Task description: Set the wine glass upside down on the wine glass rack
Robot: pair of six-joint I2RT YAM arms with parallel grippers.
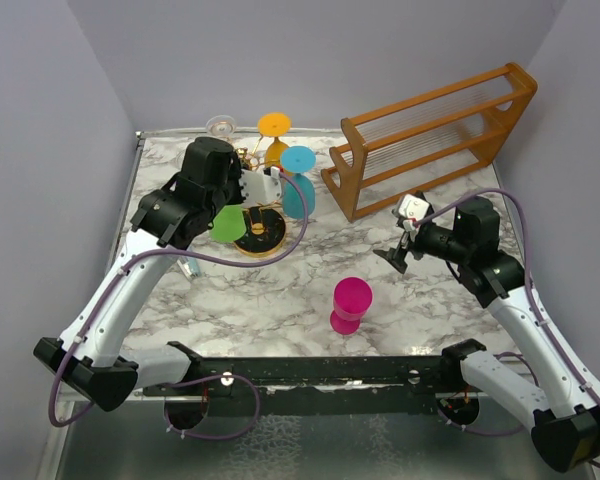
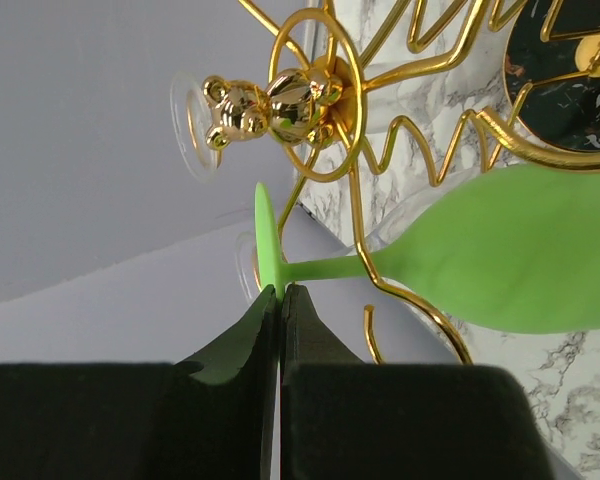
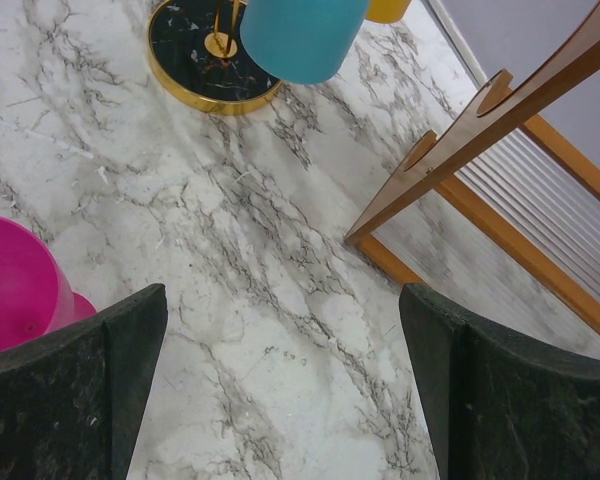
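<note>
The gold wire wine glass rack (image 1: 252, 160) stands at the back left on its round dark gold-rimmed base (image 1: 261, 234). In the left wrist view its bear-topped post (image 2: 280, 105) and looped arms show. My left gripper (image 2: 280, 292) is shut on the foot rim of a green wine glass (image 2: 520, 260). The glass is upside down, bowl toward the base (image 2: 570, 70), stem lying in a wire arm. From above its green bowl (image 1: 228, 224) shows under my left wrist. My right gripper (image 3: 280, 310) is open and empty above bare table, also seen from above (image 1: 398, 255).
Orange (image 1: 274, 125), blue (image 1: 298, 195) and clear (image 1: 221, 126) glasses hang on the gold rack. A pink wine glass (image 1: 350, 303) stands upright at centre front, left of my right gripper (image 3: 15, 290). A large wooden slatted rack (image 1: 430, 135) stands at the back right.
</note>
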